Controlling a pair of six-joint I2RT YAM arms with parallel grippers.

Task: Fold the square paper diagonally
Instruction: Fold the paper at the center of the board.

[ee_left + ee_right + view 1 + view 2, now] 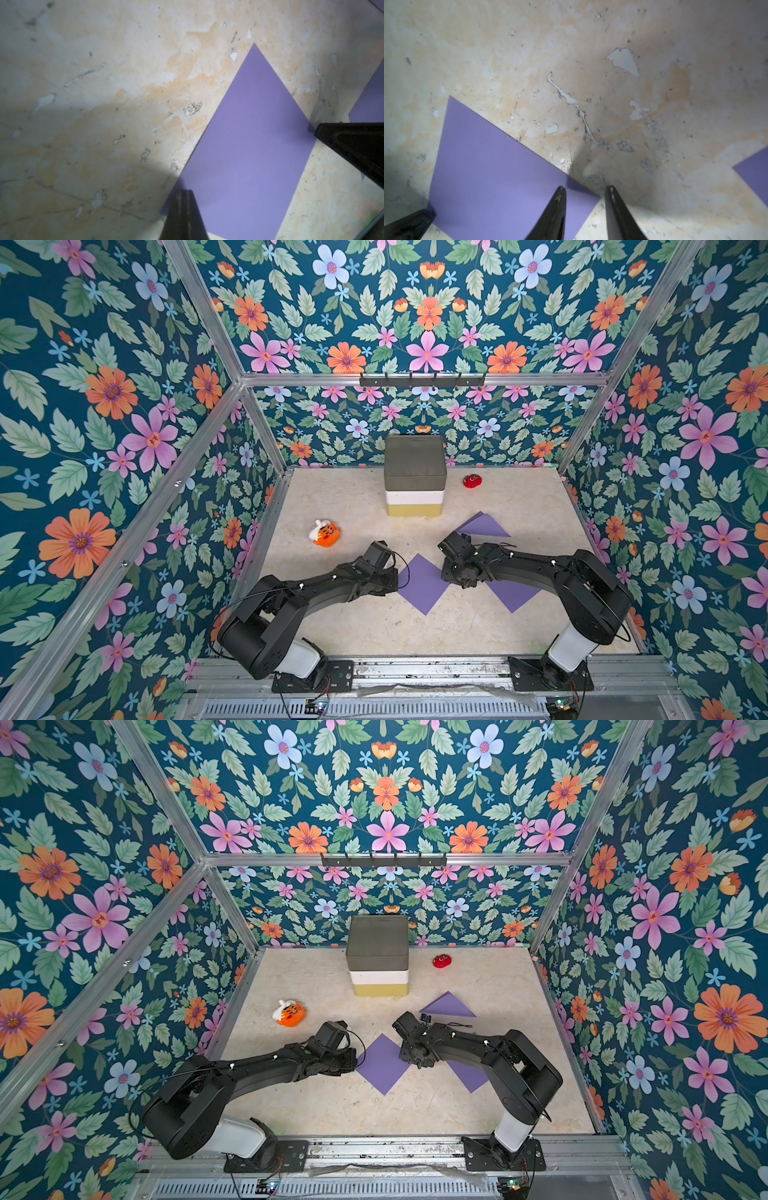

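In both top views the square paper lay flat as a diamond on the surface, between the ends of the left arm and the right arm. A second purple sheet lay partly under the right arm, and a folded purple triangle lay further back. Stacked boxes, an orange toy and a red toy stood well apart from the paper.

In the left wrist view the left fingers were pressed together, their tip over one corner of the paper. The right fingers touched the opposite corner.

In the right wrist view the right fingers were spread. One was over the paper, the other over bare surface, with the corner between them.
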